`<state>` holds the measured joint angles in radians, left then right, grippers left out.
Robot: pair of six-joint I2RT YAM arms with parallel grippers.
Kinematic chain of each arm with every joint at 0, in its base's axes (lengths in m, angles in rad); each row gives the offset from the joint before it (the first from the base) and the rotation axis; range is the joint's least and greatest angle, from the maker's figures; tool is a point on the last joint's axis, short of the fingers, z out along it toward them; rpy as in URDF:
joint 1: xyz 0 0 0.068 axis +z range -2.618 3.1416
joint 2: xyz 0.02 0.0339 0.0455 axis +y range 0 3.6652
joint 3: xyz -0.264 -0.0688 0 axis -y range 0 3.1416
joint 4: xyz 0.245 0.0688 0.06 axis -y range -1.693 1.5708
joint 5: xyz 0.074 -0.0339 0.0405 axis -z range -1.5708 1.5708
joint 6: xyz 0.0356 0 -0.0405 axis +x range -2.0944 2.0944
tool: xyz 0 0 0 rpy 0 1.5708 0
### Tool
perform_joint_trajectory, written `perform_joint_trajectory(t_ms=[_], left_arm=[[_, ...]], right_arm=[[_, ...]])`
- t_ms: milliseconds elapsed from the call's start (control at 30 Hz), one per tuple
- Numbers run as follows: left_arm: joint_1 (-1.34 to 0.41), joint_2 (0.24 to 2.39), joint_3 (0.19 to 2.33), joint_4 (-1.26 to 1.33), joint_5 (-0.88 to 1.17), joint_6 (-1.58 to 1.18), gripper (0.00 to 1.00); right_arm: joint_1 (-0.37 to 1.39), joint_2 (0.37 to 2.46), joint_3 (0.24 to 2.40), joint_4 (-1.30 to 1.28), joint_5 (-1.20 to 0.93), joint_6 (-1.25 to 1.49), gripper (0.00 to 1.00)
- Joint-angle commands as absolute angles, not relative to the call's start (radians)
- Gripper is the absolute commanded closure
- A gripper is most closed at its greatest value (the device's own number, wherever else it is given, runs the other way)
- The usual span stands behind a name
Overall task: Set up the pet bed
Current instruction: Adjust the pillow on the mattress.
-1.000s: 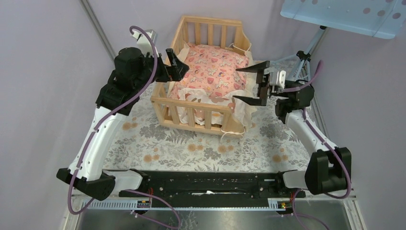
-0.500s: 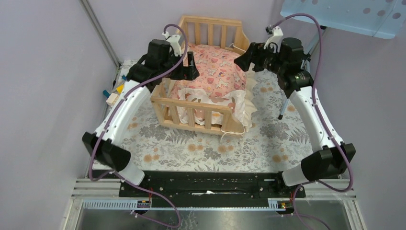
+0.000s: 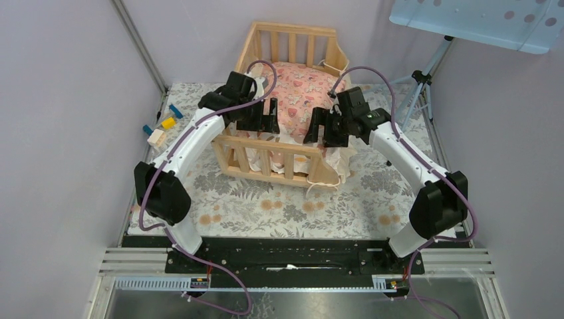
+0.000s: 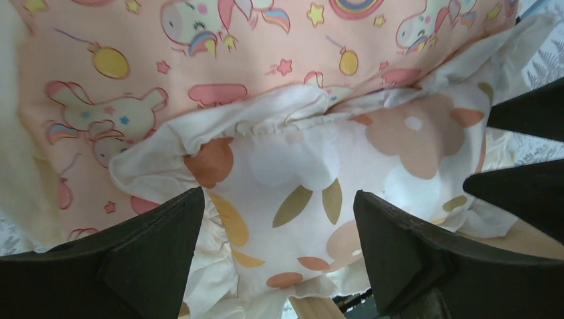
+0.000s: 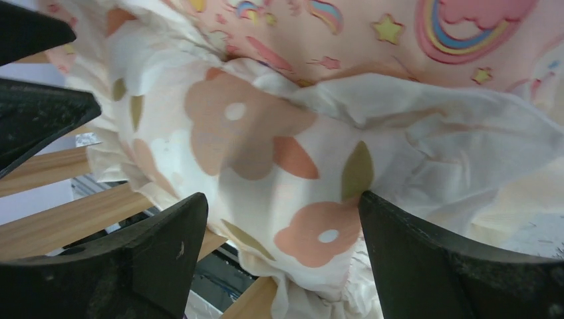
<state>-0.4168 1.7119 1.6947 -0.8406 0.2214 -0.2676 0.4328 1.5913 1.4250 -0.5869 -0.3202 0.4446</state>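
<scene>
— Top external view: where does the pet bed [image 3: 266, 158] stand?

— Toward the far middle of the table, on the flowered cloth [image 3: 266, 199], with an arm reaching in from each side. The pink cushion [image 3: 299, 86] lies inside it, and its cream ruffle spills over the near right corner.

— And the grippers?

— Both are down at the near end of the bed. The left gripper [image 3: 263, 121] has its jaws spread wide with nothing between them but air and fabric below. The right gripper [image 3: 321, 131] is the same: open, holding nothing. Each wrist camera looks down at a slant on the small leaf-print pillow [image 4: 299, 193], which is crumpled on the cushion's near edge.

— So the step in hand is the pillow?

— I'd judge so: take it up and lay it flat. To do that well, each gripper should pinch one end of the pillow only, not the ruffle under it, since the two fabrics overlap and a deep grab would drag the cushion too. Lift evenly on both sides and keep clear of the wooden rail just below.

— What about the surroundings?

— The cloth is soft and may slide under the bed if the rail gets bumped. Plain lilac walls [image 3: 66, 100] close in on both sides. A few small coloured blocks [image 3: 159, 129] sit at the left edge, well apart from the bed. A tripod [image 3: 416, 83] stands at the far right under a pale blue board [image 3: 479, 23].
</scene>
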Motion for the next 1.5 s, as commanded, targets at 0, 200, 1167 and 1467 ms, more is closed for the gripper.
perform_joint_trajectory(t_ms=[0,200,1167,1467], left_arm=[[-0.41,1.715,1.657,-0.824,0.311,-0.253,0.11],[-0.413,1.712,1.587,-0.823,0.408,-0.237,0.12],[-0.39,1.852,2.025,-1.017,0.461,-0.28,1.0],[-0.36,1.777,1.983,-1.013,0.486,-0.287,1.0]], right_arm=[[0.431,1.578,1.382,-0.613,-0.26,0.478,0.08],[0.435,1.607,1.34,-0.606,-0.264,0.463,0.08],[0.445,1.734,1.812,-0.87,-0.344,0.514,1.0],[0.445,1.761,1.898,-0.95,-0.437,0.53,1.0]])
